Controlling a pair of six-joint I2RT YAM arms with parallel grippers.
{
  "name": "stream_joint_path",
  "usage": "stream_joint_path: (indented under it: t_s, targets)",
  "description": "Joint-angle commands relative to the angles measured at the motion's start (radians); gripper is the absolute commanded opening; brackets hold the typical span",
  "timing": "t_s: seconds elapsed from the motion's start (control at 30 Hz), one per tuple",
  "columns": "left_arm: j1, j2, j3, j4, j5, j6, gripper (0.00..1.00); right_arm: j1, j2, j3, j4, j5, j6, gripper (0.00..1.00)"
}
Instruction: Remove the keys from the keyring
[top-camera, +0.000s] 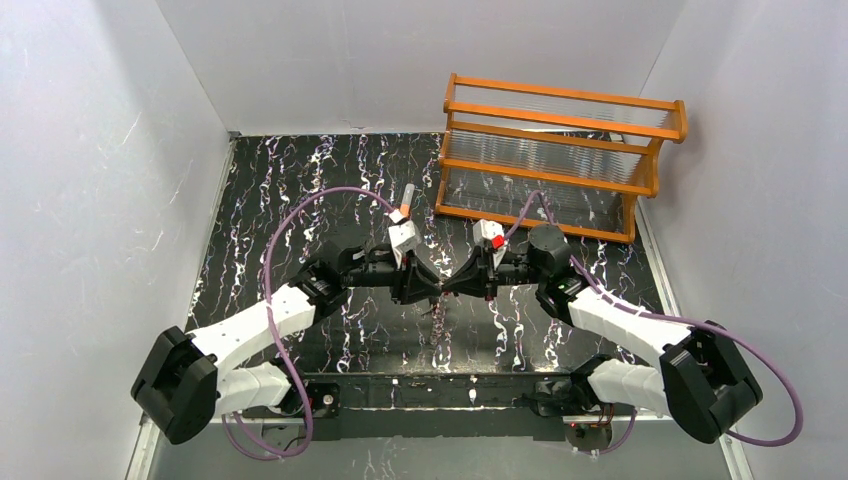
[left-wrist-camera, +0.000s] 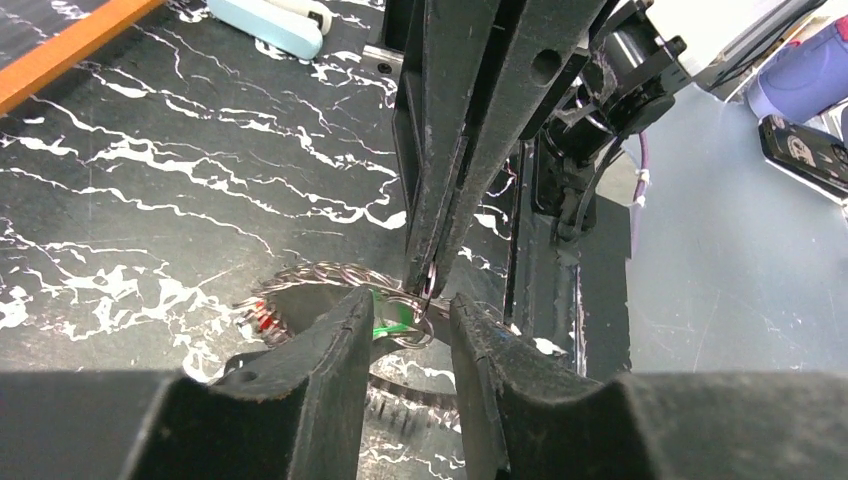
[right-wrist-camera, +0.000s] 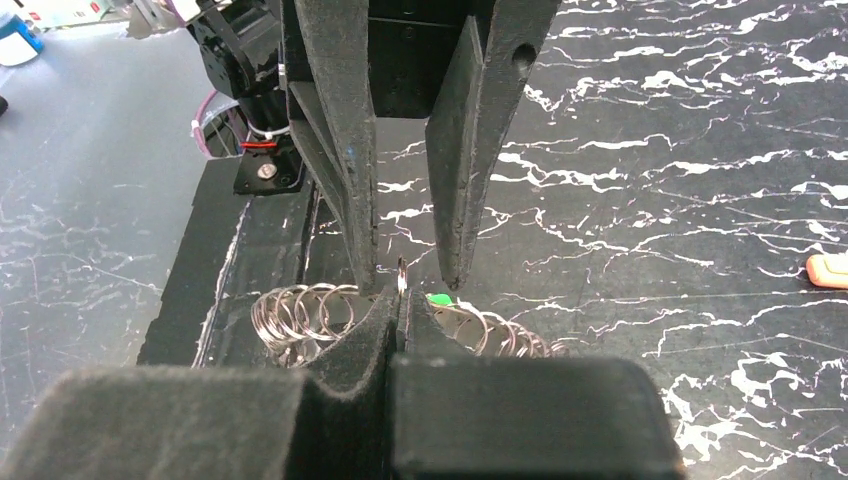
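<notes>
Keyring (top-camera: 437, 312) in the overhead shot hangs right under the spot where the two grippers meet tip to tip, left gripper (top-camera: 432, 288) on one side, right gripper (top-camera: 453, 286) on the other. It's too small from up there to tell how either pair of jaws stands.

Left wrist cam is way clearer. Its own jaws are parted a bit, a narrow gap, not clamped on anything. The green key (left-wrist-camera: 392, 318) sits in that gap, right beside the inner face of one finger, with a loop of the ring next to it. The right gripper's jaws point in from above, pressed together, pinching one thin wire loop of the ring just above the gap. The red key (left-wrist-camera: 263, 316) is outside the left jaws, at the far end of the coil-looking rim.

Right wrist cam: own jaws fully together, that same loop poking up from between the tips. The left jaws straddle it, one finger each side, not touching it. The rim of stacked loops spreads out to both sides of the closed tips.
</notes>
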Motion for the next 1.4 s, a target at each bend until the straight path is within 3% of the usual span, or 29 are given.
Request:
stream_joint_path:
  t_s: [0.0, 0.07, 0.17, 0.27, 0.4, 0.47, 0.7, 0.77, 0.9, 1.1, 1.37]
  targets:
    - [-0.009, 0.020, 0.042, -0.047, 0.030, 0.055, 0.29, 0.020, -0.039, 0.069, -0.050, 0.034, -0.094, 0.01]
    - [-0.012, 0.031, 0.052, -0.068, 0.032, 0.079, 0.22, 0.026, -0.044, 0.075, -0.072, 0.041, -0.112, 0.01]
    - [-0.013, 0.047, 0.068, -0.085, 0.045, 0.112, 0.00, 0.037, -0.050, 0.086, -0.125, 0.053, -0.148, 0.01]
    - [-0.016, 0.050, 0.072, -0.096, 0.056, 0.183, 0.00, 0.041, -0.069, 0.086, -0.154, 0.070, -0.157, 0.02]
    - [-0.016, 0.024, 0.038, -0.103, 0.062, 0.317, 0.00, 0.041, -0.143, 0.051, -0.159, 0.174, -0.142, 0.34]
    - [-0.016, -0.007, 0.005, -0.083, 0.058, 0.382, 0.00, 0.042, -0.188, 0.032, -0.184, 0.236, -0.136, 0.43]
    - [-0.015, -0.041, -0.051, -0.006, 0.137, 0.580, 0.00, 0.041, -0.319, -0.091, -0.203, 0.335, -0.127, 0.55]
    - [-0.016, -0.022, -0.064, 0.078, 0.173, 0.541, 0.00, 0.041, -0.343, -0.141, -0.153, 0.331, -0.116, 0.56]
    - [-0.015, 0.019, -0.134, 0.350, 0.200, 0.328, 0.00, 0.040, -0.346, -0.198, -0.055, 0.292, -0.108, 0.56]
    - [-0.015, 0.059, -0.207, 0.637, 0.145, 0.113, 0.00, 0.041, -0.298, -0.288, 0.174, 0.269, -0.052, 0.56]
    - [-0.015, 0.088, -0.284, 0.895, 0.039, -0.099, 0.00, 0.042, -0.241, -0.299, 0.282, 0.235, -0.001, 0.54]
